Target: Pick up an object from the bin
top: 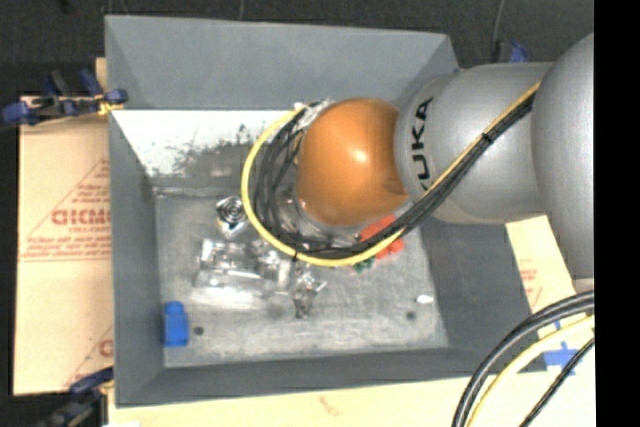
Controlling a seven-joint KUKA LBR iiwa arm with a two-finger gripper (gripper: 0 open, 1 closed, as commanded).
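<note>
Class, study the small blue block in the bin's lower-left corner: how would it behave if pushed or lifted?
The blue block looks boxy and flat-faced, so it would probably slide, not roll. It seems compact and solid, so likely stiff. It lies close to the bin's left wall, so a leftward push may jam it there.

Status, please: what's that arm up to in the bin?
Gripper low over clear plastic heap, mid-bin. Hold unconfirmed. Blue block apart, view's lower-left corner.
</note>
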